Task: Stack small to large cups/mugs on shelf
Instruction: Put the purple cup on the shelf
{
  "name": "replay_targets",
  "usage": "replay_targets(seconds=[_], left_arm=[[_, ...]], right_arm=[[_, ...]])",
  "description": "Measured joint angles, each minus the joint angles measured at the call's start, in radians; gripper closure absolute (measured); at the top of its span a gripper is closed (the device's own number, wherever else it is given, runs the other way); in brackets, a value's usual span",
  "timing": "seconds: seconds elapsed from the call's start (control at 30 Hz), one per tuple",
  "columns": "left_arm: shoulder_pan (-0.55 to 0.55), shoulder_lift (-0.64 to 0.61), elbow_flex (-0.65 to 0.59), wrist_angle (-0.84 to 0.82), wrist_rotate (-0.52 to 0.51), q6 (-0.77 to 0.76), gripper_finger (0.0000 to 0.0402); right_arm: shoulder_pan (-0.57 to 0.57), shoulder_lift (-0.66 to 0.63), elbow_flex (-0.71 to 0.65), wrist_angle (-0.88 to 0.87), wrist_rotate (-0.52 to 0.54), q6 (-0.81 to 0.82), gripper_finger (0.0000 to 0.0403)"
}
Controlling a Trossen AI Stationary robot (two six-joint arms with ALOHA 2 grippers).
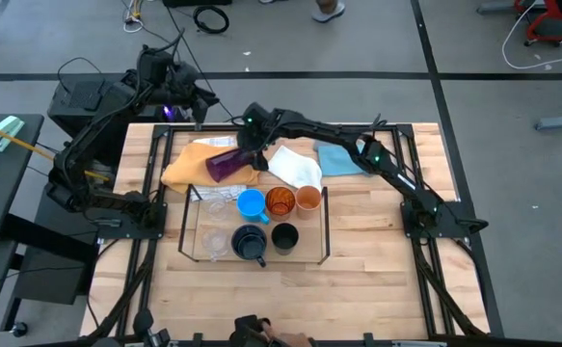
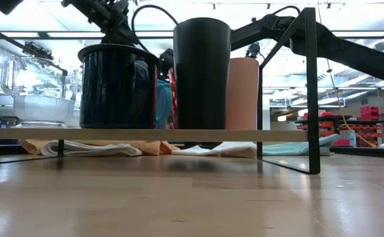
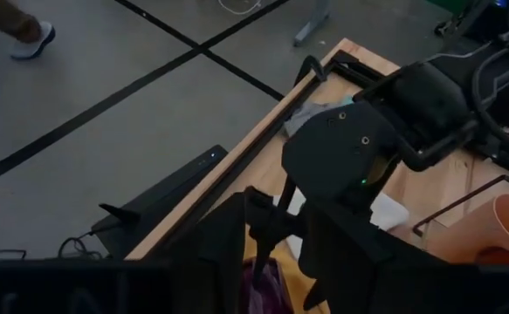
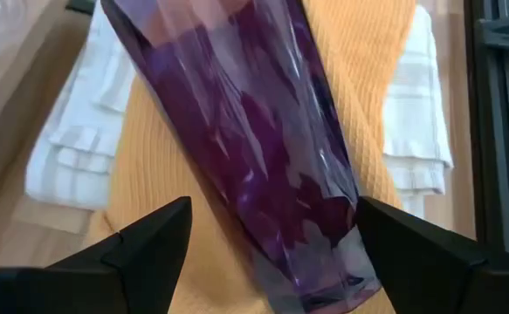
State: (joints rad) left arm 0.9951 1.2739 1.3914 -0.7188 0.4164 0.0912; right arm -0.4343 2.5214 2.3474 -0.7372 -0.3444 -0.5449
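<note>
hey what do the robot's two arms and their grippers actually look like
Both arms are dark, nearly black, jointed links with black cables along them. The right arm carries small green indicator lights, and the left arm shows a purple glow near its wrist. The right gripper has two broad, flat, matte black wedge-shaped fingers. The left gripper is blocky and black.

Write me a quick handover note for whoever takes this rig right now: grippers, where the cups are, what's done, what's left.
Right gripper: open, fingers either side of the purple tumbler, not closed on it.
Left gripper: back at the table's far edge, holding nothing that shows; it is part open.
The purple tumbler lies on its side on the yellow cloth, behind the shelf.
On the shelf: light-blue mug, amber tumbler, small orange cup, navy mug, black cup, clear cups.
Done: those are on the shelf.
Left: grip the purple tumbler and add it.
</note>
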Motion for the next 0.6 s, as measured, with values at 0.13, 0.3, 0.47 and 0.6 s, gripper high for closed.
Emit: replay_targets(seconds=[0.13, 0.3, 0.47, 0.6], left_arm=[[0.0, 0.0, 0.0, -0.017, 0.0, 0.004, 0.0267], [0.0, 0.0, 0.0, -0.017, 0.0, 0.004, 0.0275], [0.0, 0.0, 0.0, -0.015, 0.0, 0.003, 0.028], [0.0, 0.0, 0.0, -0.015, 0.0, 0.001, 0.0278]], right_arm=[[-0.005, 0.0, 0.0, 0.0, 0.004, -0.008, 0.007], [-0.01, 0.0, 0.0, -0.007, 0.004, -0.008, 0.007], [-0.009, 0.018, 0.0, -0.032, 0.003, -0.008, 0.0066], [-0.005, 0.018, 0.005, -0.06, 0.004, 0.023, 0.006]])
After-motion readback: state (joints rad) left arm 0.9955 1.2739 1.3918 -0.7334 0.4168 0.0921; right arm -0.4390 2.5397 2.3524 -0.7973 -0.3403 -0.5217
